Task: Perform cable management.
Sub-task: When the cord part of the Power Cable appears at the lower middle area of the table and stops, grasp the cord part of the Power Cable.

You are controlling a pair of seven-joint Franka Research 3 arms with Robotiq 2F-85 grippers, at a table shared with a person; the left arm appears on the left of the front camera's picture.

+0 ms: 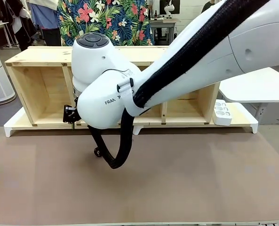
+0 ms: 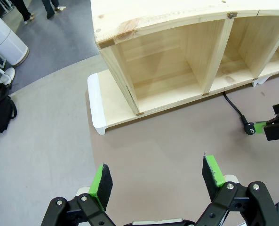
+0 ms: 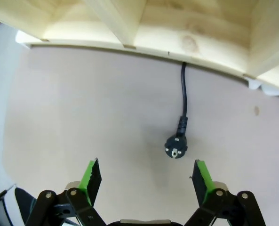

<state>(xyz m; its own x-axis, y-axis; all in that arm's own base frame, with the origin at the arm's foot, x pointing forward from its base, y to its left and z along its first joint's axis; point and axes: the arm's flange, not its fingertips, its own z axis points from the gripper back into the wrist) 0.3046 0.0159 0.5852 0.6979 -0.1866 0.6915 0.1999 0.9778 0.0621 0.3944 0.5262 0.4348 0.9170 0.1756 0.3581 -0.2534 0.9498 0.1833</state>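
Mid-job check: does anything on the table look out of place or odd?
Yes: the thin black power cord pokes out from under the pale wooden shelf unit, and its round black plug lies loose on the brown tabletop, plugged into nothing. Nothing looks spilled or damaged.

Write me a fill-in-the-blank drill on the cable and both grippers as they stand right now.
1. The cable runs out from under the wooden shelf, and its colour is ___.
2. Its plug lies on the table just ahead of the right gripper, whose jaws stand ___.
3. The left gripper hovers over the table with its jaws open and holds ___.

Missing words: black; open; nothing.
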